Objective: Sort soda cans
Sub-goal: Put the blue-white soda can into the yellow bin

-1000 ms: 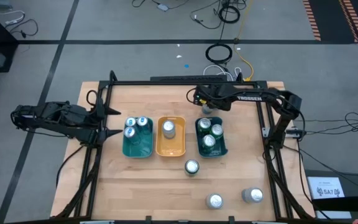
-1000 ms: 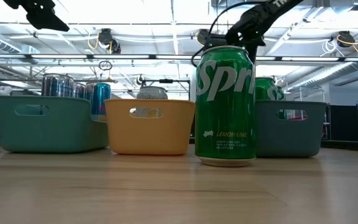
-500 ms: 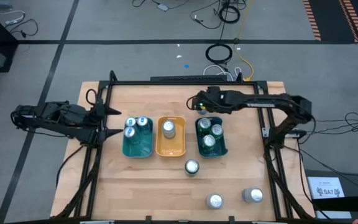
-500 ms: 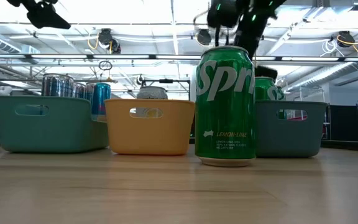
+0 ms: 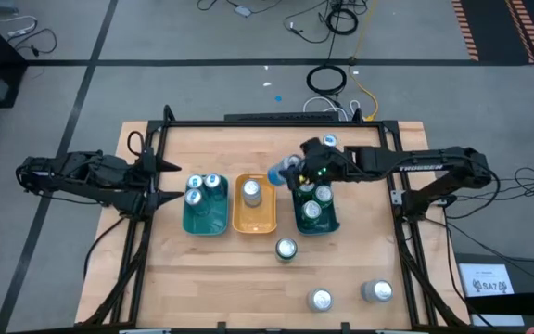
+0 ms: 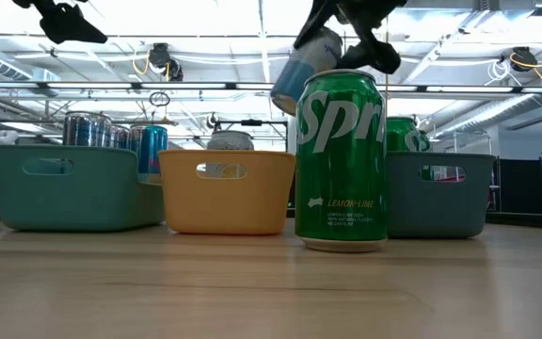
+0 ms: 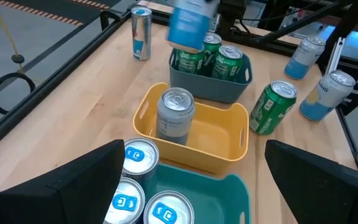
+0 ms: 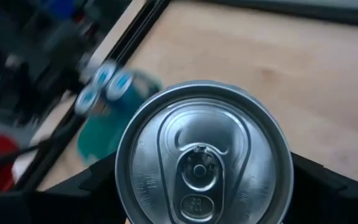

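— Where was the right arm?

— I had it stretched across the table, its right gripper above the gap between the yellow plastic tray and the dark-green tray.

— And the jaws?

— Closed round a tilted light-blue metal soda can (lifted clear of the trays). My left gripper waited wide open and empty beside the teal tray.

Both arms were dark, slim and jointed, with black cables looping along them. The right arm bore white lettering on its long link; the left claw had broad black fingers.
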Robot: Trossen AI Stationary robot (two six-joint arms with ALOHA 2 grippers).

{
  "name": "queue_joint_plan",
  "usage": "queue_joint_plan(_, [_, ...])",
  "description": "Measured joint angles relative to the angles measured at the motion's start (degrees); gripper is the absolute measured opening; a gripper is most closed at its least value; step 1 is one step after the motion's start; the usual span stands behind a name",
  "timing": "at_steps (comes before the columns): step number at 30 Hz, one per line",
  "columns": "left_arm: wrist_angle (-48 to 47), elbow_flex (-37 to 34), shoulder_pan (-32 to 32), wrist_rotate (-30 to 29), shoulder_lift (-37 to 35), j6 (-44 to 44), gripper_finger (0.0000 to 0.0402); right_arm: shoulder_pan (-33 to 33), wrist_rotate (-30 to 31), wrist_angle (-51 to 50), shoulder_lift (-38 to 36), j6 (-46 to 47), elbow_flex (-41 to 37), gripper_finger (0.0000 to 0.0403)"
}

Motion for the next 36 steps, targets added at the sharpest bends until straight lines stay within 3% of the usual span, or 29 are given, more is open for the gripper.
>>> queue_joint_plan(4, [0.0,0.0,0.0,0.0,0.0,-0.1,0.0396,2.9,-4.2,-0.8,0.3,-2.4,0.0,0.0294])
queue_joint_plan(15, [0.2,0.0,0.0,0.0,0.0,-7.4,0.0396,8.7,-4.4,1.4,6.0,-8.3,0.0,0.0294])
queue_joint_plan(36, [0.9,0.0,0.0,-0.1,0.0,-7.4,0.0396,4.0,-2.9,6.5,16.3,-18.1,0.0,0.0294])
